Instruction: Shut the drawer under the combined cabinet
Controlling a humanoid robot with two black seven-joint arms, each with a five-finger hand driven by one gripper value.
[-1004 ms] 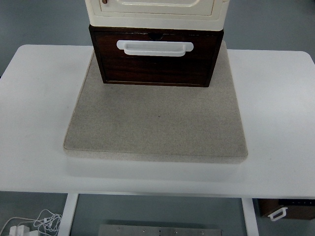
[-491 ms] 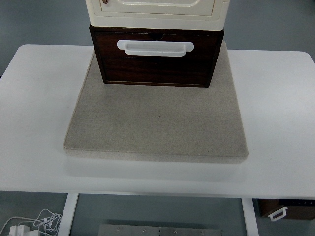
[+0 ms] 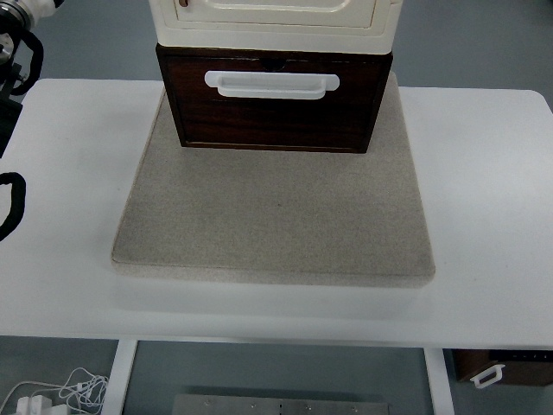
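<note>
A dark brown drawer [image 3: 275, 108] with a white handle [image 3: 271, 83] is shut under the cream cabinet [image 3: 275, 19] at the top centre. Both stand on the back part of a grey-beige mat [image 3: 276, 216] on the white table [image 3: 69, 173]. Parts of my left arm [image 3: 19, 39] show at the upper left edge, with a black cable loop [image 3: 10, 203] lower down the same edge. They are well left of the drawer and touch nothing. The hand itself cannot be made out. My right arm is out of view.
Below the table's front edge lie white cables [image 3: 60, 393] at the bottom left. A brown box with a white handle [image 3: 505, 367] sits at the bottom right. A grey metal plate [image 3: 276, 405] shows at the bottom centre.
My left arm has come into view at the left edge; it was absent in both earlier frames. The drawer, cabinet and mat have not moved.
</note>
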